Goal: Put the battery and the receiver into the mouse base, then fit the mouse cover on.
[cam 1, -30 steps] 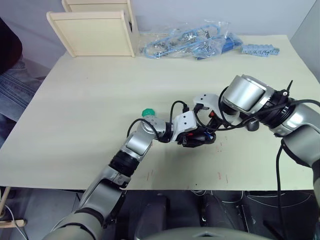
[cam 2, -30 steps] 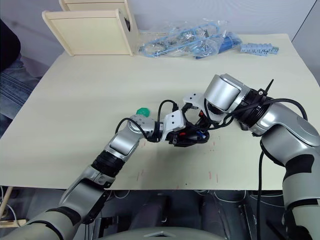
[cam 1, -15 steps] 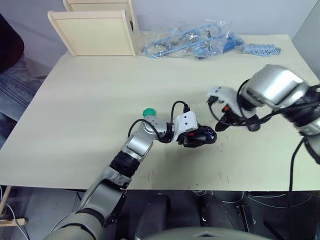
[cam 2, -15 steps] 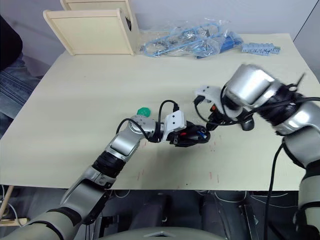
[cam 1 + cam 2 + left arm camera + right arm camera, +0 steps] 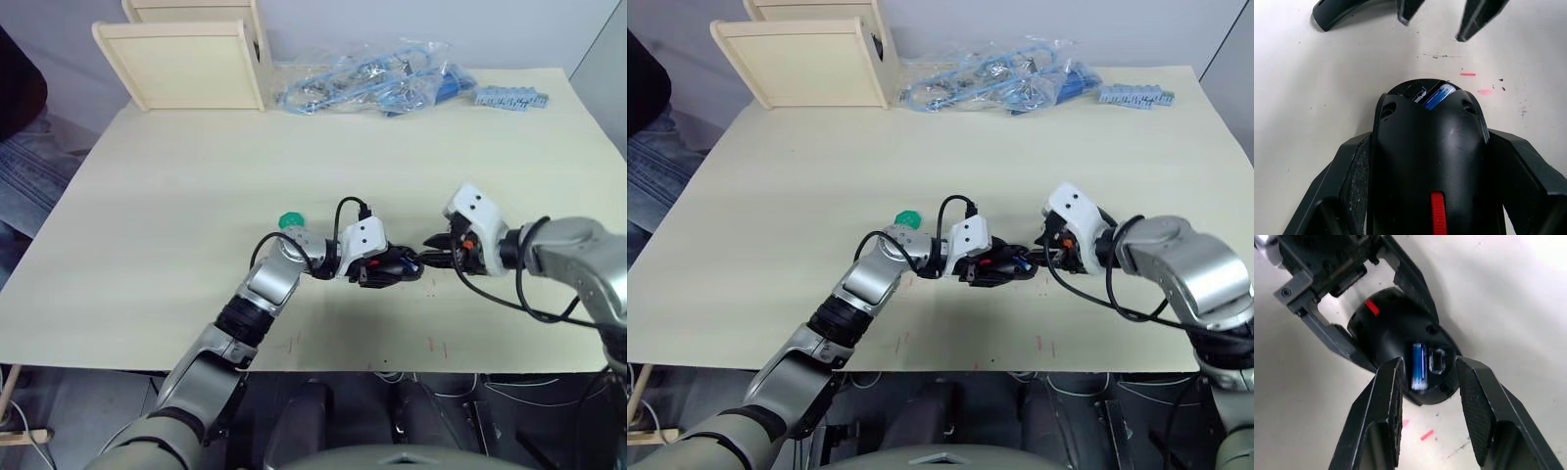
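My left gripper (image 5: 395, 266) is shut on the mouse base (image 5: 1430, 147), a black shell with a red strip, held low over the table. The blue-and-white battery (image 5: 1419, 366) lies in the hollow at the base's open end, also seen as the battery (image 5: 1439, 95). My right gripper (image 5: 431, 259) is open and holds nothing; its fingertips point at that open end, a short gap away, as the right gripper (image 5: 1429, 363) shows. The mouse cover (image 5: 1334, 13) lies on the table just beyond the right gripper's fingers (image 5: 1462, 29). I cannot make out the receiver.
A green round disc (image 5: 290, 221) lies beside my left forearm. Wooden racks (image 5: 181, 64) stand at the back left, with a plastic bag of blue parts (image 5: 372, 83) and a blue strip (image 5: 505, 96) along the back edge. A person (image 5: 18, 127) is at the table's left.
My right arm pulled away from the mouse base, swung right and rose a little, its open fingers now pointing at the base's open end. The left gripper kept holding the base still.
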Available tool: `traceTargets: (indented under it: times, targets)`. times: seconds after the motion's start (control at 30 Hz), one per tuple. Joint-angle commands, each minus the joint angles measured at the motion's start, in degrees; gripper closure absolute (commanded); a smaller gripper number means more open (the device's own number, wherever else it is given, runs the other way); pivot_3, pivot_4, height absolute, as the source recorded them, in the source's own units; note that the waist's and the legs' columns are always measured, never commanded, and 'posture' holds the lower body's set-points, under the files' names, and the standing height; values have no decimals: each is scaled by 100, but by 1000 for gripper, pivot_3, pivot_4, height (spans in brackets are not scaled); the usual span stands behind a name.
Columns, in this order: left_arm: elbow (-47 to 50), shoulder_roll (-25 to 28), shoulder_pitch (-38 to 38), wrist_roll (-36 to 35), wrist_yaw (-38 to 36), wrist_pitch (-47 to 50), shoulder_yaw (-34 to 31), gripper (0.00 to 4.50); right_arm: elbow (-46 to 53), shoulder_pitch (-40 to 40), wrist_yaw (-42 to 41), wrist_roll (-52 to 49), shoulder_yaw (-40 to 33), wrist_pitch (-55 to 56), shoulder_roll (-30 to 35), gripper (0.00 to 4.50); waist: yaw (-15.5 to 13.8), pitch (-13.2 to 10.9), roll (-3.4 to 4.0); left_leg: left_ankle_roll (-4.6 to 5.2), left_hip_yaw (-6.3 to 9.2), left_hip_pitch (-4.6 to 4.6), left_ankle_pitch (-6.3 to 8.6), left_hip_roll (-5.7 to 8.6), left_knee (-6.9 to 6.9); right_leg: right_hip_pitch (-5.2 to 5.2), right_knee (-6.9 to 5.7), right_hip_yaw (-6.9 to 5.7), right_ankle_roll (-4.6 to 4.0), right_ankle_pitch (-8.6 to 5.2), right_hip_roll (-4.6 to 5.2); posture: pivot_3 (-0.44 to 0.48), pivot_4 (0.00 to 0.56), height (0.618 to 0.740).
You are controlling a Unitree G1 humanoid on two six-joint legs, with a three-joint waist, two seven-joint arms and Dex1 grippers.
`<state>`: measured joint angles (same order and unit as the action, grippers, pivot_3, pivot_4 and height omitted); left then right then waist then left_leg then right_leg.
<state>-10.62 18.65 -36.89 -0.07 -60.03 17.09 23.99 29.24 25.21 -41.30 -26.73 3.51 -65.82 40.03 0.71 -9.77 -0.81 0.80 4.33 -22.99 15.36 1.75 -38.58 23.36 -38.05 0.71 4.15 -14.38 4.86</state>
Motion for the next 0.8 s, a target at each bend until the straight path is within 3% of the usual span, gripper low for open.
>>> traceTargets:
  times: [0.03,0.13,0.27,0.8]
  targets:
    - [54,16,44,64,2,58,90,1510,288,-429,364,114,-430,866,-331,2764,2,0,0,0,-1,3,0,0,1,-2,1,1,0,0,-1,0,150,740]
    - [34,-5,34,63,17,60,93,1510,94,-752,590,219,-441,1356,-652,2764,4,0,0,0,-4,3,0,-1,0,-3,1,5,0,0,-2,0,150,740]
    - [59,-12,26,53,23,92,86,1510,-196,-1007,720,434,-318,1971,-904,4471,5,0,0,-1,-3,6,0,-1,1,-5,3,5,0,0,-3,0,150,740]
    - [86,5,45,66,43,136,88,1510,-606,-1325,650,579,-171,2791,-1189,4471,8,0,0,-1,-5,8,0,-1,1,-6,4,8,0,0,-5,0,150,740]
